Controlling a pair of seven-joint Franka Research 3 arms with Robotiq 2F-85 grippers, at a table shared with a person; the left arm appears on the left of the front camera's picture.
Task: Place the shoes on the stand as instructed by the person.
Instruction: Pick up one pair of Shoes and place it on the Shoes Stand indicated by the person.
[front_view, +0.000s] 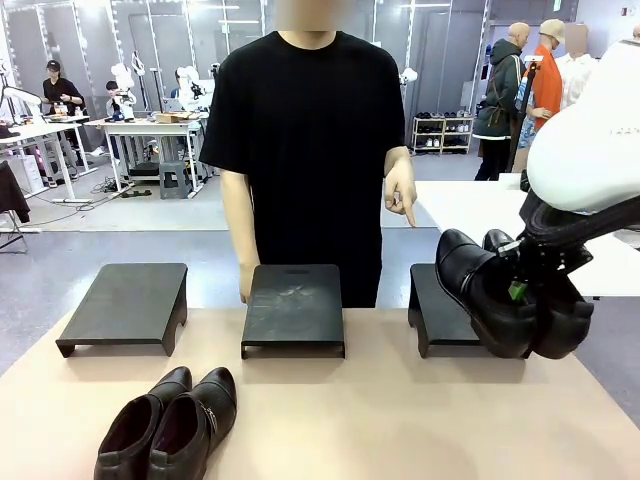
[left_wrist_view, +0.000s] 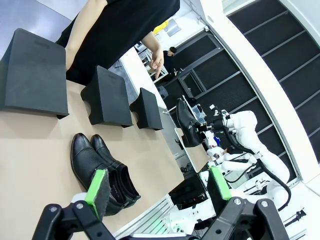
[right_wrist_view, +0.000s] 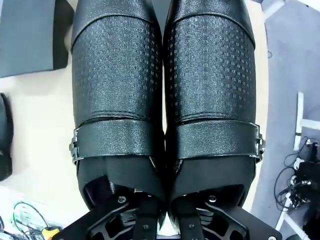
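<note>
Front view: right gripper (front_view: 516, 291) clamps buckled pair (front_view: 470, 280) beside right stand (front_view: 438, 318) at desk (front_view: 400, 420) far edge; left wrist view: left gripper (left_wrist_view: 157, 184) gapes empty toward other pair (left_wrist_view: 100, 167) at near edge

Shoes (right_wrist_view: 120, 75) are glossy leather (dot-embossed uppers); stands (front_view: 293, 310) look matt black.

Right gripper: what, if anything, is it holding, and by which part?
The right gripper holds a pair of glossy black leather buckle-strap shoes, pinched by their adjoining inner collar walls.

Tan table (front_view: 400, 420) bearing three black stands (front_view: 294, 310) and one shoe pair (front_view: 170, 425).
</note>
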